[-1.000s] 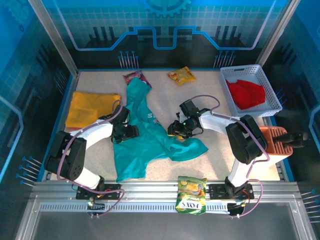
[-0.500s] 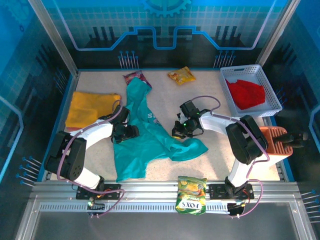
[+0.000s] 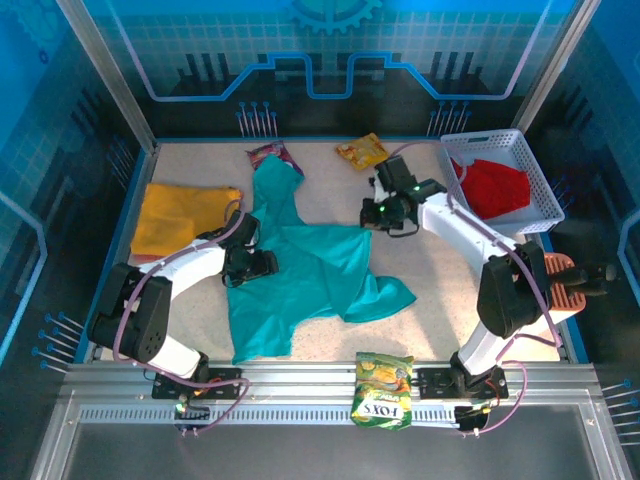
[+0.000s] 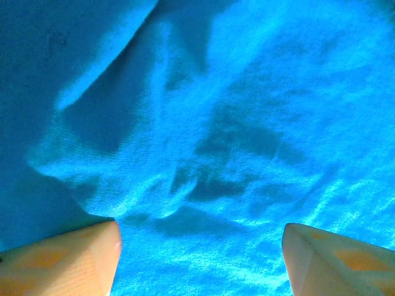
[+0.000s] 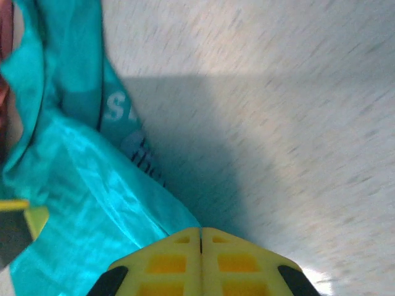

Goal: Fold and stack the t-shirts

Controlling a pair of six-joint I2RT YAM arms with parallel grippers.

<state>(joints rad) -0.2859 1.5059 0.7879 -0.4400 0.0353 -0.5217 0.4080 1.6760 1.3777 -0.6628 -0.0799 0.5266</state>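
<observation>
The teal t-shirt point(image 3: 300, 285) lies spread across the middle of the table. My right gripper point(image 3: 372, 217) is shut on its right edge and holds that edge up toward the back right. In the right wrist view the yellow fingers point(image 5: 166, 262) are pressed together, with teal cloth point(image 5: 80, 203) and white lettering point(image 5: 114, 108) running off to the left. My left gripper point(image 3: 263, 264) rests over the shirt's left part. It is open, its fingertips point(image 4: 80, 259) wide apart above wrinkled teal cloth point(image 4: 203, 123). A yellow-orange t-shirt point(image 3: 180, 218) lies at the left. A red t-shirt point(image 3: 495, 186) sits in a basket.
The white basket point(image 3: 540, 195) stands at the back right, with an orange rack point(image 3: 560, 285) in front of it. Snack packets lie at the back, one maroon point(image 3: 268, 152) and one yellow point(image 3: 362, 150). A green packet point(image 3: 383, 385) rests on the front rail.
My right gripper has shut on the teal shirt's edge and moved back and to the right, pulling the crumpled part out flat. The left arm has not moved.
</observation>
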